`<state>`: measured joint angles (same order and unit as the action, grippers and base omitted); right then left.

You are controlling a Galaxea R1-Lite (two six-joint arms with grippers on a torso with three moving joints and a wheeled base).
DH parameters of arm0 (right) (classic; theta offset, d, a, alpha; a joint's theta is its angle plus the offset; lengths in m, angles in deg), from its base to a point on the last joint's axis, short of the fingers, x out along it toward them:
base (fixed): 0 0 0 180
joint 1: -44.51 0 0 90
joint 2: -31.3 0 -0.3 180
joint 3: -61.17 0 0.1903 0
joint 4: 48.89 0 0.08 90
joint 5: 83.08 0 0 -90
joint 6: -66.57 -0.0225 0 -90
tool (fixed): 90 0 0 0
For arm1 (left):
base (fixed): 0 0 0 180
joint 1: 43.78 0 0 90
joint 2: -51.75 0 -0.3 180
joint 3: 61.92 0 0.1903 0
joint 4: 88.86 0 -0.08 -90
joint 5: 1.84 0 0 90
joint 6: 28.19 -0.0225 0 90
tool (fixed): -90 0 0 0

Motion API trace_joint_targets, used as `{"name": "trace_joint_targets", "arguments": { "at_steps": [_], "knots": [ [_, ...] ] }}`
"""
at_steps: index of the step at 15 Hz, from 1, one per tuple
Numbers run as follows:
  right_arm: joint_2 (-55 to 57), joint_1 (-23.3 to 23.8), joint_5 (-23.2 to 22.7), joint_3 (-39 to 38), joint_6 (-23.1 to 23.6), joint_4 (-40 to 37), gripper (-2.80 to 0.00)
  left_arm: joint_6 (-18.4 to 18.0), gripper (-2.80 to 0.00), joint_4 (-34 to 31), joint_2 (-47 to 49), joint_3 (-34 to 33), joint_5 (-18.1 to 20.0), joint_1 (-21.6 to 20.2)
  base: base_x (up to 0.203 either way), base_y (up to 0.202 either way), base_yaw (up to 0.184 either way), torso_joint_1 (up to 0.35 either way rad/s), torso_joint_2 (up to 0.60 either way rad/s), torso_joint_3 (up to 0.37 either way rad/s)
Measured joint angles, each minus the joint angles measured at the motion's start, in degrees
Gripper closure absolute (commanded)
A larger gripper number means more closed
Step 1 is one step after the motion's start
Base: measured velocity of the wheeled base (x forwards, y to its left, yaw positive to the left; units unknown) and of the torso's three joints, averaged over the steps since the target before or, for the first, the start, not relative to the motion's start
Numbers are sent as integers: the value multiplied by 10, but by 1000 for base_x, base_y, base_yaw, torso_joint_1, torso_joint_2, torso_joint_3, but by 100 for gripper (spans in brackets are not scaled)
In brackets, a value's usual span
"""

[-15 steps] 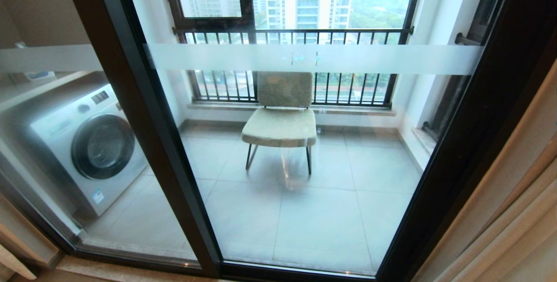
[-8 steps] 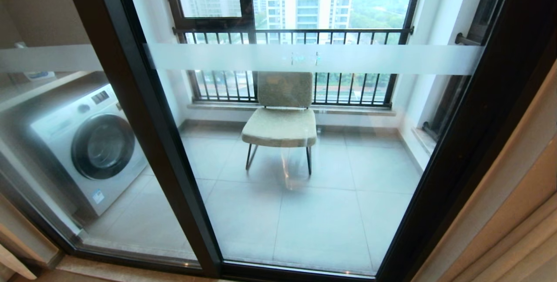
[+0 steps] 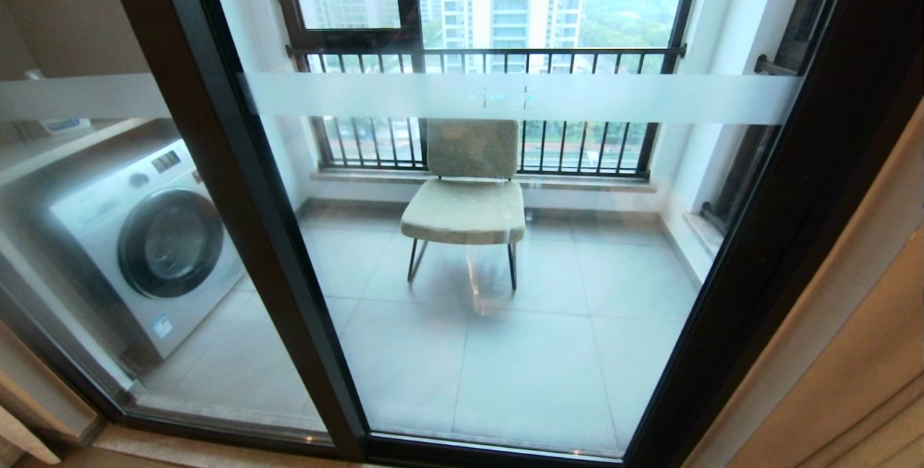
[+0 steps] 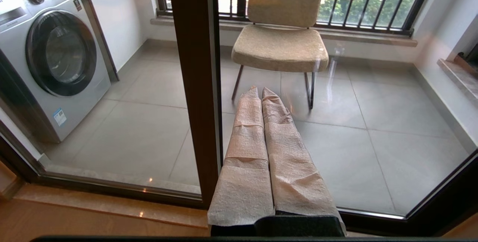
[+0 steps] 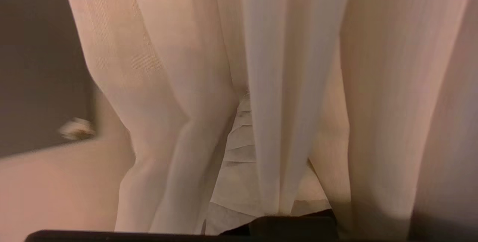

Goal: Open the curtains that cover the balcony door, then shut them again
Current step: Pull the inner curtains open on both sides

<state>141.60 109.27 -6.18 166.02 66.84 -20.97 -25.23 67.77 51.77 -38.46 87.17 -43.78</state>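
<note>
Balcony floor tiles (image 3: 534,352) spread pale beyond the door (image 3: 238,186), whose glass panels in dark frames carry a frosted band across them and fill most of the head view. At the far right edge hang the curtains (image 3: 866,352), bunched cream folds beside the door frame. Behind the glass, a washer (image 3: 144,237) stands at left and a chair (image 3: 469,193) sits mid-floor before the far railing (image 3: 491,56). The left claw (image 4: 261,90), wrapped in cloth, is closed and empty, pointing at the glass. The right claw (image 5: 242,152) is closed, buried among curtain folds; whether it pinches fabric cannot be told.
</note>
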Motion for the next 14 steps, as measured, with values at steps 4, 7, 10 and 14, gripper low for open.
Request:
{"name": "trace_joint_targets", "arguments": {
  "at_steps": [4,7,10,14],
  "knots": [
    [2,6,-16,-1,1,-1,0,0,0,0,0,0,0,0,0,0,0,0,0,0],
    [-14,6,-49,-7,2,-6,0,0,0,0,0,0,0,0,0,0,0,0,0,0],
    [-45,6,-74,-25,1,-9,0,0,0,0,0,0,0,0,0,0,0,0,0,0],
    [-114,5,-132,-105,0,-12,0,0,0,0,0,0,0,0,0,0,0,0,0,0]
  ]
}}
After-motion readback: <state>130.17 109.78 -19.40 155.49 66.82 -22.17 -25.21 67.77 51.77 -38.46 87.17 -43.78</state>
